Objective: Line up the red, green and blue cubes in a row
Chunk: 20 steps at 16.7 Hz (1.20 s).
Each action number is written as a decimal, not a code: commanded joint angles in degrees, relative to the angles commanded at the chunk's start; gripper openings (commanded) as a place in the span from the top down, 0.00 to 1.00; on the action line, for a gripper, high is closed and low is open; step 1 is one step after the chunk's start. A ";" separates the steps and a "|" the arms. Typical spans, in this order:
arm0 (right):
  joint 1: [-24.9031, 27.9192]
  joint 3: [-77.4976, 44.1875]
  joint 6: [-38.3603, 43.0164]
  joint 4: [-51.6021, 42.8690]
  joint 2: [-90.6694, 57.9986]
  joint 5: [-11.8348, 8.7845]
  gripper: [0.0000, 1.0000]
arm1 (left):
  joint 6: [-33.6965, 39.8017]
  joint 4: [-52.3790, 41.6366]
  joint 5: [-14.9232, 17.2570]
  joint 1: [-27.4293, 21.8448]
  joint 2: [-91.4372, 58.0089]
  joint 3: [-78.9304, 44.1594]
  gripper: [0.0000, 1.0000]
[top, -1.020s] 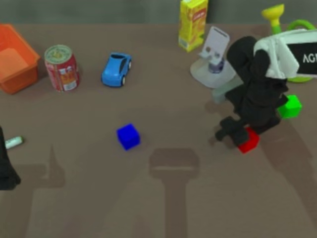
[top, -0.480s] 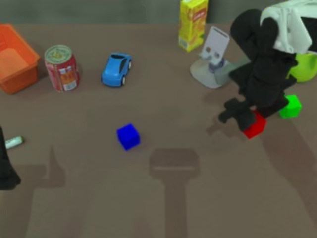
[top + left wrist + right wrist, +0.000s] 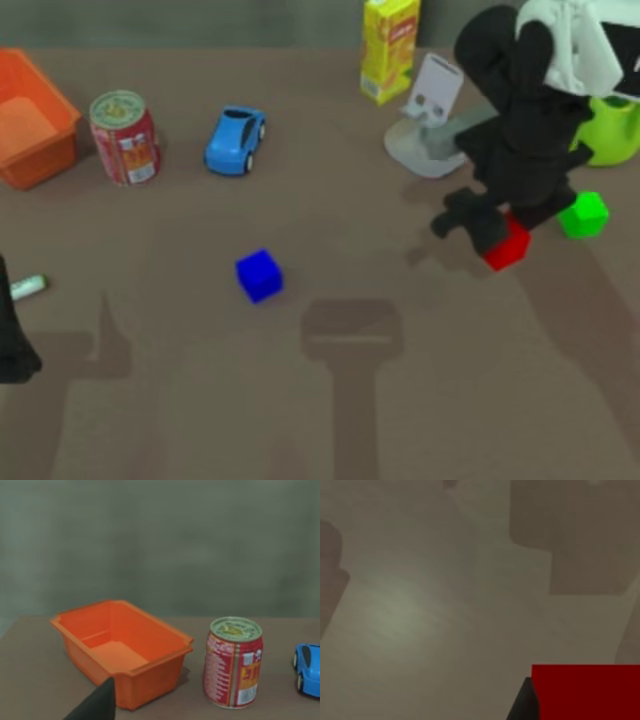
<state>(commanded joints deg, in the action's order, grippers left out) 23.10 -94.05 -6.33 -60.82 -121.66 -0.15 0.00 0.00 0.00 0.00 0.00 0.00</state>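
My right gripper [image 3: 492, 232] is shut on the red cube [image 3: 509, 247], held just above the table at the right. In the right wrist view the red cube [image 3: 585, 692] sits against one dark fingertip [image 3: 524, 706]. The green cube [image 3: 583, 215] rests on the table just right of the gripper, apart from it. Left of the middle, the blue cube [image 3: 259, 275] lies alone. My left gripper [image 3: 14, 352] is parked at the left edge, open; one of its fingertips [image 3: 98, 703] shows, off to one side with nothing near it.
An orange bin [image 3: 40, 130], soda can [image 3: 124, 137] and light-blue toy car [image 3: 236, 139] stand at the back left. A yellow juice carton [image 3: 388, 48], white stand [image 3: 430, 135] and lime watering can [image 3: 612, 135] crowd the back right. A marker [image 3: 27, 287] lies at the left edge.
The right gripper, shut on the red cube, has risen off the table and shifted towards the back. The green and blue cubes and the left arm have not moved.
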 joint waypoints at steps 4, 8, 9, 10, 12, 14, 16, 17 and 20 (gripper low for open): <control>5.64 -10.23 10.68 -5.04 -5.89 0.42 1.00 | 0.00 0.00 0.00 0.00 0.00 0.00 0.00; 13.43 -24.20 27.83 -12.01 -13.57 1.00 1.00 | 0.00 0.00 0.00 0.00 0.00 0.00 0.00; 15.47 -27.71 32.53 -13.79 -15.46 1.15 1.00 | 0.00 0.00 0.00 0.00 0.00 0.00 0.00; 17.48 -31.15 37.14 -15.52 -17.27 1.30 1.00 | 0.00 0.00 0.00 0.00 0.00 0.00 0.00; 21.24 -37.41 45.52 -18.62 -20.44 1.60 1.00 | 0.00 0.00 0.00 0.00 0.00 0.00 0.00; 24.38 -42.65 51.91 -21.05 -22.81 1.90 1.00 | 0.00 0.00 0.00 0.00 0.00 0.00 0.00; 26.56 -46.40 55.92 -22.63 -24.28 2.15 1.00 | 0.00 0.00 0.00 0.00 0.00 0.00 0.00; 27.19 -47.44 57.00 -23.06 -24.67 2.23 1.00 | 0.00 0.00 0.00 0.00 0.00 0.00 0.00; 27.49 -47.92 57.49 -23.26 -24.84 2.27 1.00 | 0.00 0.00 0.00 0.00 0.00 0.00 0.00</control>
<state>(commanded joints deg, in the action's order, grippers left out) 50.59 -141.97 51.17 -84.08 -146.50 2.13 0.00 0.00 0.00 0.00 0.00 0.00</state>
